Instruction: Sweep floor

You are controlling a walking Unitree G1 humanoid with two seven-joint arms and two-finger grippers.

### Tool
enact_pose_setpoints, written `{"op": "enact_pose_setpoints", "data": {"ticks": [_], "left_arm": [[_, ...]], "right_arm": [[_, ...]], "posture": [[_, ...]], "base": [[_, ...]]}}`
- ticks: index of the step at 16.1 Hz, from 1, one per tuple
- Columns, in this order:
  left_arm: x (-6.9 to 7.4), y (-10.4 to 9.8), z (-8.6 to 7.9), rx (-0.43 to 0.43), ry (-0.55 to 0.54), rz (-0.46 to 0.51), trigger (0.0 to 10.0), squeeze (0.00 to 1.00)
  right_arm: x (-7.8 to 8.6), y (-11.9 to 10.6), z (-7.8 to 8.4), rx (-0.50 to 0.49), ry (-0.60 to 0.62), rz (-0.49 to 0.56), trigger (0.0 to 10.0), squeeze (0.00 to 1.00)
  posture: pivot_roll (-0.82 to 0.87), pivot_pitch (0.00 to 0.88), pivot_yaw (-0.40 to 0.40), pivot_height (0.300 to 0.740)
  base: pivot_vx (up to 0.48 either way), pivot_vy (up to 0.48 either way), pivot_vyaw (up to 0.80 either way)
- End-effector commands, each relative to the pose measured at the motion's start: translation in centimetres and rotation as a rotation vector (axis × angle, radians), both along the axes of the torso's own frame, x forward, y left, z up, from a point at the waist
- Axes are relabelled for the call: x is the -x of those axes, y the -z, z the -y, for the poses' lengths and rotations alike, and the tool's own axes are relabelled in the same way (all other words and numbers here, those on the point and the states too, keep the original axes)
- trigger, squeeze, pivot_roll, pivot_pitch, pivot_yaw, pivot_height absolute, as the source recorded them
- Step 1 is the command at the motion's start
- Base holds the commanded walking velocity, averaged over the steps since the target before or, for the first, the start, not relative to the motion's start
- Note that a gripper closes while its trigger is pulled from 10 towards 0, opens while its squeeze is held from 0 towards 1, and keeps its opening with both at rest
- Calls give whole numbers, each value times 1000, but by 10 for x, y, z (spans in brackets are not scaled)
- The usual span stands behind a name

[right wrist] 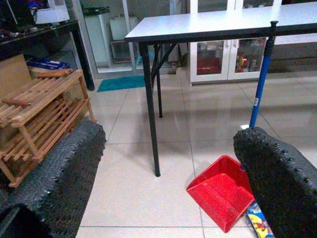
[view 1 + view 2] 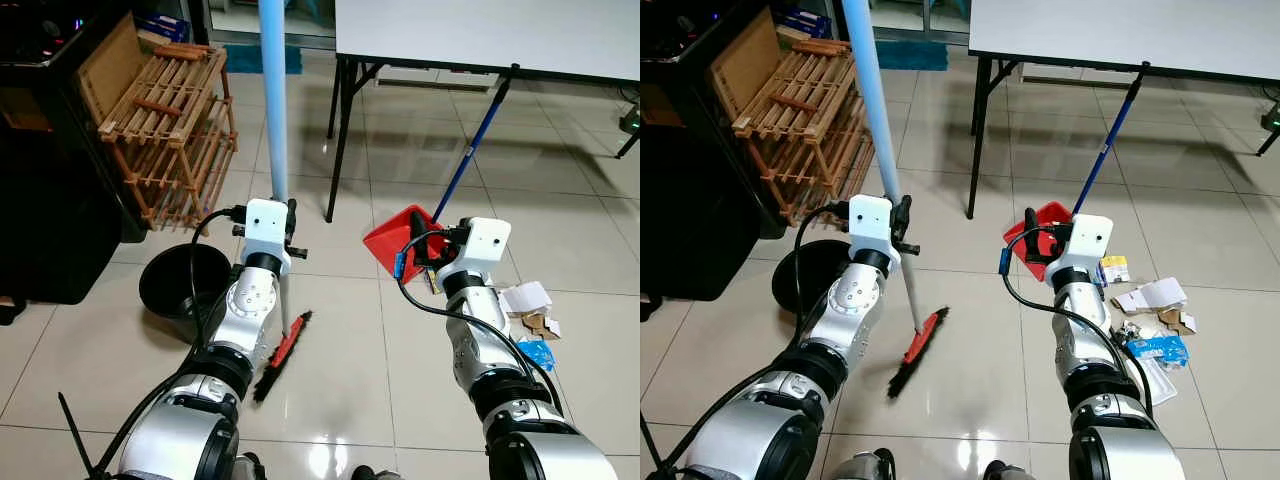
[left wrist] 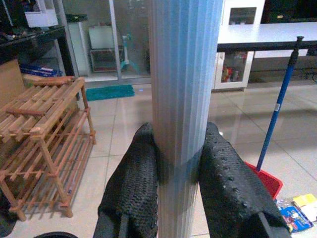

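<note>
Left pincer (image 3: pixel 179 168) clamps broom handle (image 3: pixel 184 74); right pincer (image 1: pixel 168 168) agape.

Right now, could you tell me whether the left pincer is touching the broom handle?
Touching. The left wrist view shows the left pincer with both black fingers pressed flat against the pale blue broom handle, no gap either side.

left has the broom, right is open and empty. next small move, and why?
Probably reach the right gripper forward and down to the blue handle of the red dustpan. The left gripper already clamps the broom, whose bristles rest on the tiles, and the litter lies just right of the dustpan.
</note>
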State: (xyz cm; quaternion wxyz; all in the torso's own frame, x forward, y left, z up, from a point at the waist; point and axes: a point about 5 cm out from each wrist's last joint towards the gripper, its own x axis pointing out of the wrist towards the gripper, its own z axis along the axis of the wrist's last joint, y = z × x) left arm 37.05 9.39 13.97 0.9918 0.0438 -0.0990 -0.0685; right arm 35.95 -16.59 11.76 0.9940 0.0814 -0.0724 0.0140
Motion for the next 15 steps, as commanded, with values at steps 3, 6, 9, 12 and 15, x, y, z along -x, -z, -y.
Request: {"op": "enact_pose_setpoints", "data": {"ticks": [3, 6, 9, 12, 15], "left_arm": [[1, -9, 6, 7, 37, 49, 10000, 0], [1, -8, 5, 6, 35, 49, 10000, 0], [1, -8, 4, 1, 37, 46, 10000, 0], [1, -9, 6, 2, 42, 47, 10000, 0], [0, -10, 6, 1, 44, 50, 10000, 0]], "right_arm": [[3, 8, 1, -4, 2, -36, 10000, 0], [3, 9, 0, -10, -3, -37, 10000, 0], [4, 10, -2, -13, -11, -38, 10000, 0], [4, 10, -3, -15, -15, -41, 10000, 0], [4, 10, -3, -16, -16, -40, 10000, 0]], "posture": [[44, 105, -37, 740], [45, 93, -33, 740], [45, 84, -31, 740], [45, 80, -30, 740], [45, 84, -30, 740]], "base": [[0, 0, 0], [263, 0, 0], [319, 0, 0], [326, 0, 0], [334, 0, 0]]}}
